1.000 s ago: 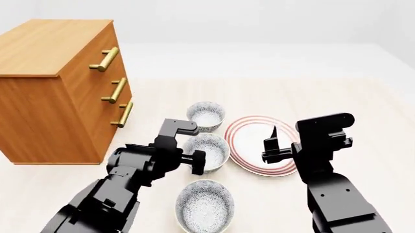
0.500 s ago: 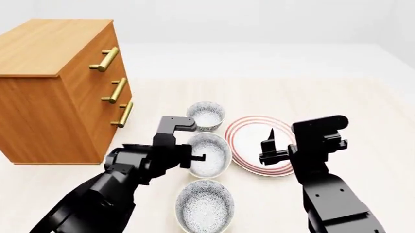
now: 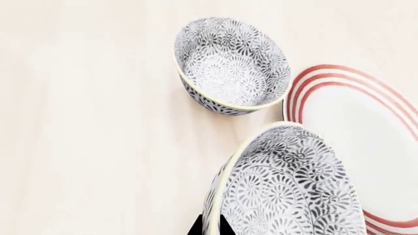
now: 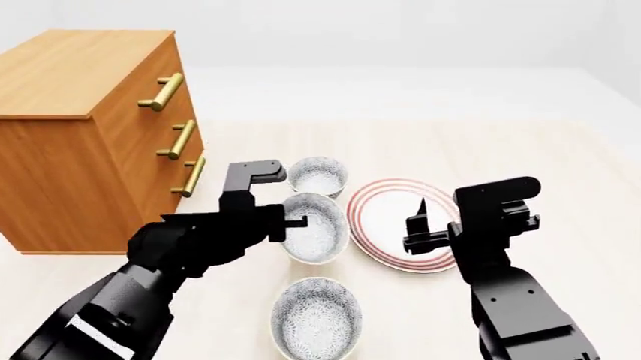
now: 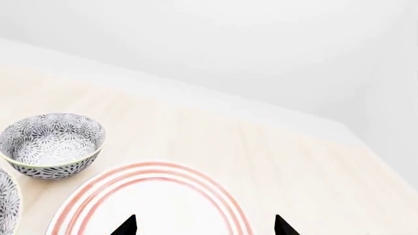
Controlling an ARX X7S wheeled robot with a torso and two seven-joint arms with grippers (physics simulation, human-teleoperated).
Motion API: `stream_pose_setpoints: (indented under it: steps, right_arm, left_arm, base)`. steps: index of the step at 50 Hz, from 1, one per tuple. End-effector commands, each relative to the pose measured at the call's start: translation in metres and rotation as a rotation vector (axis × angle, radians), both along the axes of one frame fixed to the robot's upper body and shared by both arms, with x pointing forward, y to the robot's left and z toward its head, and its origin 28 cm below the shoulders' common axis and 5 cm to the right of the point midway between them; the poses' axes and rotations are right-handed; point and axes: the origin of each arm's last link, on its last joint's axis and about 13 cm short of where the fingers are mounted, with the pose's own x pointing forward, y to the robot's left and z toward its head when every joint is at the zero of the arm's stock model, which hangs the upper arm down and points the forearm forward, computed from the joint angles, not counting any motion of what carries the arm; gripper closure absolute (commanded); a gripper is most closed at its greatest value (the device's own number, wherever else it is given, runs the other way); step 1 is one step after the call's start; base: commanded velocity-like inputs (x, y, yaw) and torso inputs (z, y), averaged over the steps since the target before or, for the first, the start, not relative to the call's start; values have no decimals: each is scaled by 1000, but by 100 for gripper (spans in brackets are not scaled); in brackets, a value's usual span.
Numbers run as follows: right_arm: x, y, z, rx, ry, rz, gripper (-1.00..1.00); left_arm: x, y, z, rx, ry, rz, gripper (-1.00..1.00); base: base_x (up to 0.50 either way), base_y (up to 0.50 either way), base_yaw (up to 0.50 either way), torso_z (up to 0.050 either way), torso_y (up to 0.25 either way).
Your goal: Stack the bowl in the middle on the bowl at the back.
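Bowls: three, in a row.
Middle bowl (image 4: 314, 226): tilted, between back bowl (image 4: 318, 176) and front bowl (image 4: 315, 318).
Left gripper (image 4: 287, 223): clamped on its rim.
Right gripper (image 4: 419, 225): jaws apart, empty — over the one plate (image 4: 380, 217).
Dresser (image 4: 95, 135): one — three handles.

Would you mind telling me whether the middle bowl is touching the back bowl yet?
Apart. The left wrist view shows bare table between the back bowl and the rim of the middle bowl; the head view agrees.
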Motion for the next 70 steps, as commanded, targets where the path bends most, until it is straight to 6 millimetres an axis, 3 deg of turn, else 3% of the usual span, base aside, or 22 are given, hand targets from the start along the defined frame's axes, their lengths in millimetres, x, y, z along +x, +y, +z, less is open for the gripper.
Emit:
stream_pose_setpoints:
  steps: [1,8,17,28,43,70]
  right_arm:
    - [-3,-1,0,-12,11,-1,-100]
    - [5,5,-1,-5,6,0,-100]
    - [1,2,-1,5,-4,-2,-100]
    - [-2,-1,0,10,-8,-9,-100]
    - [-2,-3,-4,13,-1,-14,-100]
    - [2,-2,-10,16,12,-14,-100]
  left_arm:
    - [-7,6,25,-78,-41,-5,100]
    - [-16,11,39,-138,-44,-13,100]
    - [-43,16,56,-172,-58,-2,100]
    - [-81,23,60,-245,-54,-54,100]
    - [-137,27,56,-312,-49,-140,100]
    - [-183,31,42,-283,-12,-186,100]
  base:
    - [0,0,0,0,0]
    - [0,0,0,0,0]
    - [0,0,0,0,0]
    - [0,0,0,0,0]
    - [0,0,0,0,1]
    - [0,0,0,0,0]
